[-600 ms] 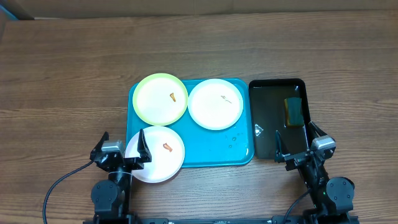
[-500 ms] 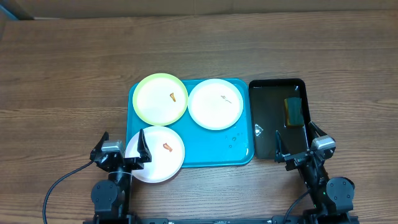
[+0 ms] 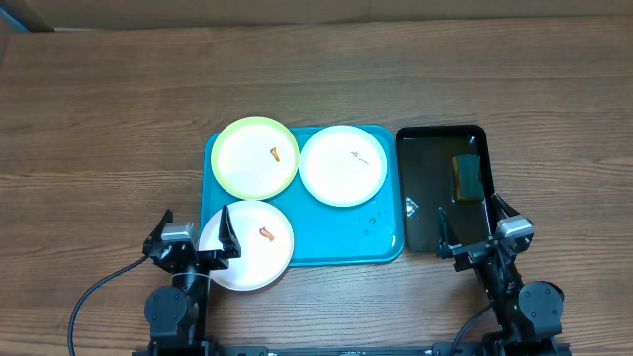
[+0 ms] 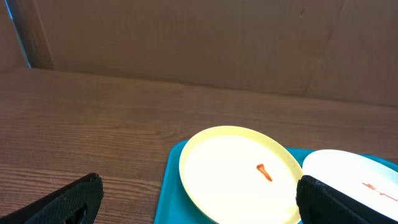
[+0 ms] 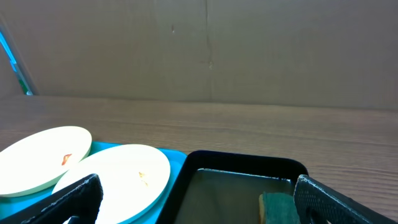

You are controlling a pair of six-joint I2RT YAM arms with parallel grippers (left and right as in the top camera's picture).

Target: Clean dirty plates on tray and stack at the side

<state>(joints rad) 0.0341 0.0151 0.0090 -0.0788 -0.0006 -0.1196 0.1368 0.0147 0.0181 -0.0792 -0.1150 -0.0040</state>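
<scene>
While both arms sit at the lower edge, left claw (image 3: 194, 233): jaws wide, holding nothing; one finger shows over the rim of the near white plate.
Right claw (image 3: 473, 233): jaws wide, empty, fingers over the black tray's lower right part.
Tray (image 3: 381, 242): turquoise, centre of frame, on the bench (image 3: 99, 119).
Yellow-green plate (image 3: 255, 157): upper left of the tray, small orange smear near its middle.
Far white plate (image 3: 342, 165): upper right of the tray, just beside the yellow-green one; thin dark streak.
Near white plate (image 3: 247, 245): lower left, overhanging the tray's corner onto the bench; orange smear.
Black tray (image 3: 430, 173): right of the turquoise tray, rims nearly touching; floor glossy, wet or not I cannot tell.
Sponge (image 3: 466, 177): green and yellow, in the black tray's upper right.
Stage, my reading: nothing wiped, nothing stacked.
Step in hand, my reading: right claw fetches the sponge; left claw steadies a plate.
Doing it well: drop over the sponge from above, clear of the black rim; pinch it across its narrow side.
Likely trouble: the overhanging plate may tip if pressed on its outer edge.
Stacking room: bare bench left of the tray.
Around: cable (image 3: 99, 297) lower left; cardboard wall (image 4: 186, 37) behind.
</scene>
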